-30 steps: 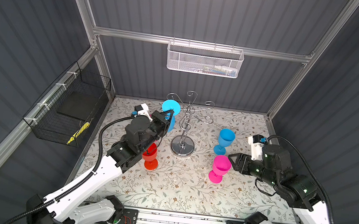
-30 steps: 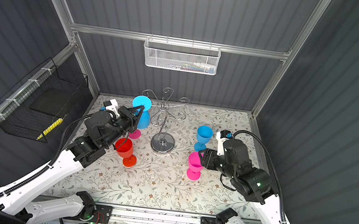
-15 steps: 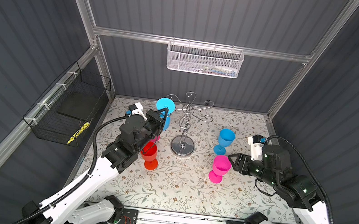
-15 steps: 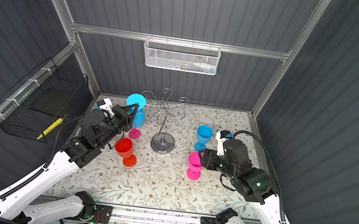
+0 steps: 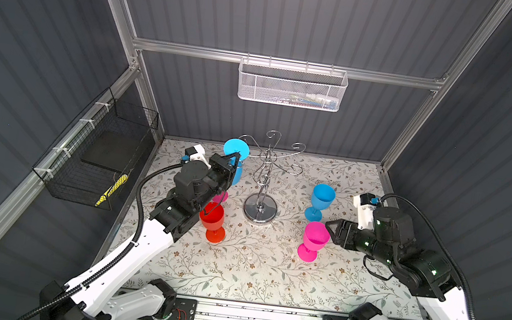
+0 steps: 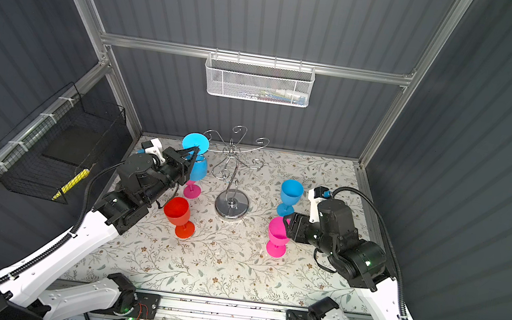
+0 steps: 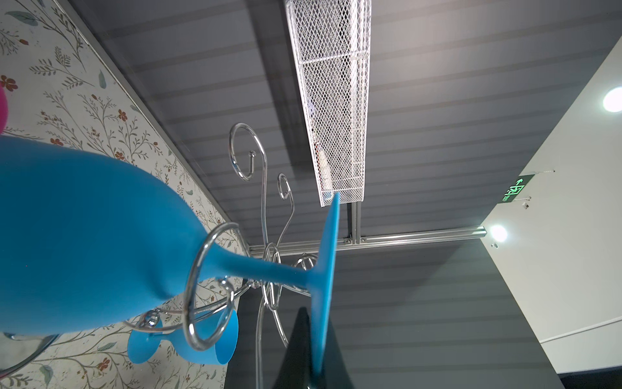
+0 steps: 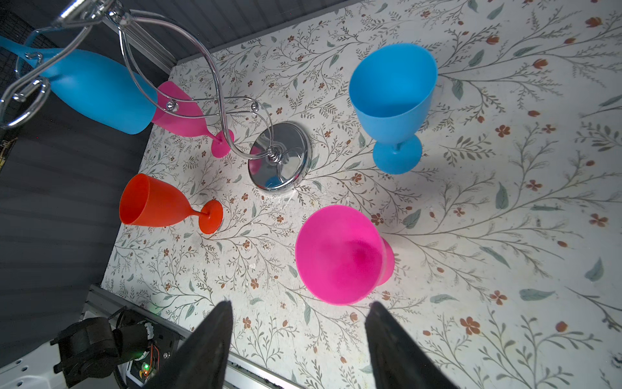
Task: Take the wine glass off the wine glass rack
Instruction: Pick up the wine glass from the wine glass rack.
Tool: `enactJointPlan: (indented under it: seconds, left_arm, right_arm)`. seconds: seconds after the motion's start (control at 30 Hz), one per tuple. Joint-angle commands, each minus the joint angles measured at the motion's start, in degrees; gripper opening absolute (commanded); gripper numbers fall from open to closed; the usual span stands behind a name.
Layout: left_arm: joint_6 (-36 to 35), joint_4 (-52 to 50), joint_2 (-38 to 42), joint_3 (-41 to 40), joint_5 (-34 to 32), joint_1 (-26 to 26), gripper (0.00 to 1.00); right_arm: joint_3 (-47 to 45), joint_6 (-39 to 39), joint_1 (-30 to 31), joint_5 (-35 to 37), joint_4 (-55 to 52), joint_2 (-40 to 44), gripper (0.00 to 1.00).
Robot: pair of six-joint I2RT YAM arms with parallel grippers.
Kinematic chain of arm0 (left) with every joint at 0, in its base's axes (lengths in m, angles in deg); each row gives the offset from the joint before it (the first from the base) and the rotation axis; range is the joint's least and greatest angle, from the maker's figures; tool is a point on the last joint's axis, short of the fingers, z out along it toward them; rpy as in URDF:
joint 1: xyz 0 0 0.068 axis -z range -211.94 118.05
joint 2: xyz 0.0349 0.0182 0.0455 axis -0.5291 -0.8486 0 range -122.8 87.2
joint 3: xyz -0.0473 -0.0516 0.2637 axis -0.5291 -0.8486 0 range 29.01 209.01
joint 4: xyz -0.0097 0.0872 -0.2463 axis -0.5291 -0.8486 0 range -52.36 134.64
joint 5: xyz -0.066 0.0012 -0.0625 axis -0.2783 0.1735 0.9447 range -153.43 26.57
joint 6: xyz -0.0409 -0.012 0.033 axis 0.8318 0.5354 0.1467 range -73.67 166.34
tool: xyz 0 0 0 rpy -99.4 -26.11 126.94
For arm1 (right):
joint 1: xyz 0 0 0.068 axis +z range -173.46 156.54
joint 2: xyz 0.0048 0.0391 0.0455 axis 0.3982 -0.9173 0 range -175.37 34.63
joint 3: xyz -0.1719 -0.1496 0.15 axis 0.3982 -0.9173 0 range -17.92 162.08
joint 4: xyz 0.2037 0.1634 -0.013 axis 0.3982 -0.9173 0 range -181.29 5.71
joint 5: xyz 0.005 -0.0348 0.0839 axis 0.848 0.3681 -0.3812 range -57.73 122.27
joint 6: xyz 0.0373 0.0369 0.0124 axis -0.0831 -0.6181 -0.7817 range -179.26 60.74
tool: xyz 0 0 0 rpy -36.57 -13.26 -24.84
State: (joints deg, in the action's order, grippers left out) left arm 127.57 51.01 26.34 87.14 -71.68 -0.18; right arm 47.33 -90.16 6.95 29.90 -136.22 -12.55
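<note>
Dark ribbed walls box in your floral tabletop (image 5: 249, 268), and the wine glass rack (image 5: 260, 208) stands near its middle. The wine glass (image 7: 101, 235), blue, hangs bowl down from a scroll arm at about ten o'clock from the rack's base. In the left wrist view the wire loop circles its stem, so it is not yet off the rack. Your left gripper (image 5: 235, 157) is clamped on the edge of the glass's foot.

Your right gripper (image 8: 301, 308) has its jaws apart and holds nothing. Just ahead of them stands a pink glass (image 5: 315, 239), at four o'clock from the rack. An upright blue glass (image 5: 322, 195) is at three o'clock, a red glass (image 5: 212, 217) at eight, and a second pink glass (image 6: 192, 189) at nine, partly behind your left arm.

You also have a white mesh basket (image 5: 290, 87) on the back wall at twelve o'clock and a black wire basket (image 5: 96, 152) on the side wall at nine.
</note>
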Motion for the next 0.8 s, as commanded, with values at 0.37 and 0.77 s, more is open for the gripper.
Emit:
enactJointPlan:
  seconds: [0.37, 0.77]
  left_arm:
    - [1.5, 3.5, -2.1, 0.0, 4.4, -0.7, 0.0]
    - [2.5, 4.3, -4.1, 1.4, 11.4, -0.7, 0.0]
  right_arm:
    - [-0.1, -0.3, -0.1, 0.5, -1.2, 0.3, 0.65]
    - [0.2, -0.3, -0.2, 0.6, -1.3, 0.2, 0.65]
